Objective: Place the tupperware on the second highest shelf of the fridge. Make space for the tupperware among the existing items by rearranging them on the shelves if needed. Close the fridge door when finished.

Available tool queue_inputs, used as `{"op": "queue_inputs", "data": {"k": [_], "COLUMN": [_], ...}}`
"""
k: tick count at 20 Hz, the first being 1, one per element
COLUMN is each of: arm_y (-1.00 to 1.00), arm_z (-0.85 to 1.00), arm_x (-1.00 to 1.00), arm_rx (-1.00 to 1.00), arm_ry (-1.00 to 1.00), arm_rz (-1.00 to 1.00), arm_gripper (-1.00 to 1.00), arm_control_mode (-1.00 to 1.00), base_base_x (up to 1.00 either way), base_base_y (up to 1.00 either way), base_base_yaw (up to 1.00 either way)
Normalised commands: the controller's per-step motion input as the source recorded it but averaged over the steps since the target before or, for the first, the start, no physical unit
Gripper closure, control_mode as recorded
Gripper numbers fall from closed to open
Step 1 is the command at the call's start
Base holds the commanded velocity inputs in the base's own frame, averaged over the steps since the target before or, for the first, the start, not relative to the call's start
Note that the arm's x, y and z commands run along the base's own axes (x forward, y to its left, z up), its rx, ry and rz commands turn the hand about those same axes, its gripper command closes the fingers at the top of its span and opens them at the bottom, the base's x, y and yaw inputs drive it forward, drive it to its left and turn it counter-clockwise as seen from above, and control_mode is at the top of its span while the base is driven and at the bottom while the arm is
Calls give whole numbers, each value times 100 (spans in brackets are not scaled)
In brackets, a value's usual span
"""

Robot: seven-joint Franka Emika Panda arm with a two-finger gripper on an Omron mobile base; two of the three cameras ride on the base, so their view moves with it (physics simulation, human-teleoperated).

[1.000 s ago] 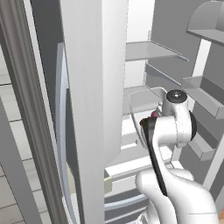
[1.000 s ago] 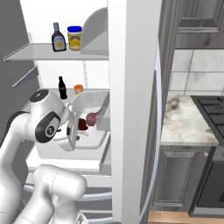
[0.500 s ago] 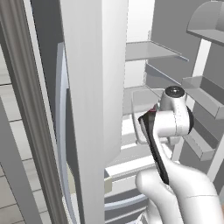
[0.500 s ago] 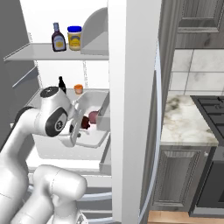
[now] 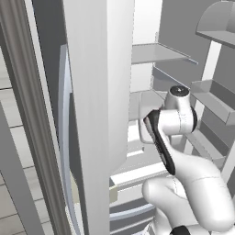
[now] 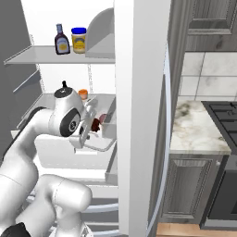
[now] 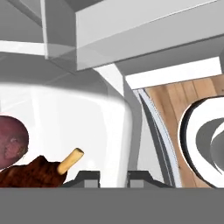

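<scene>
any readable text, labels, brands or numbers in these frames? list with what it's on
None can be read.
The dark bottle has a pale label: too small and blurred to make out.
The yellow jar has a pale band: no letters can be told.
The fridge, its shelves and the tupperware: no markings seen.

The arm (image 6: 69,121) hides most of the black bottle (image 6: 64,84); the tupperware (image 7: 65,127) runs off the hand view's edge
</scene>
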Motion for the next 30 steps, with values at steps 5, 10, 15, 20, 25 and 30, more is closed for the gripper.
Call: {"op": "queue_inputs", "data": {"k": [5, 10, 15, 20, 25, 30], "arm_y": [2, 1, 0, 0, -1, -1], "arm_z": [0, -7, -6, 0, 0, 0], "arm_x": [57, 56, 60, 62, 57, 41], "arm_rx": [0, 0, 0, 0, 0, 0], "arm_ry": [0, -3, -4, -1, 0, -4], "arm_rz": [-14, -3, -1, -1, -3, -16], "arm_gripper": [100, 100, 100, 100, 100, 100], "arm_control_mode": [-100, -100, -100, -100, -100, -100], "base_base_x": [0, 0, 0, 0, 0, 0], "base_base_y": [0, 0, 0, 0, 0, 0], "base_base_yaw": [0, 0, 0, 0, 0, 0]}}
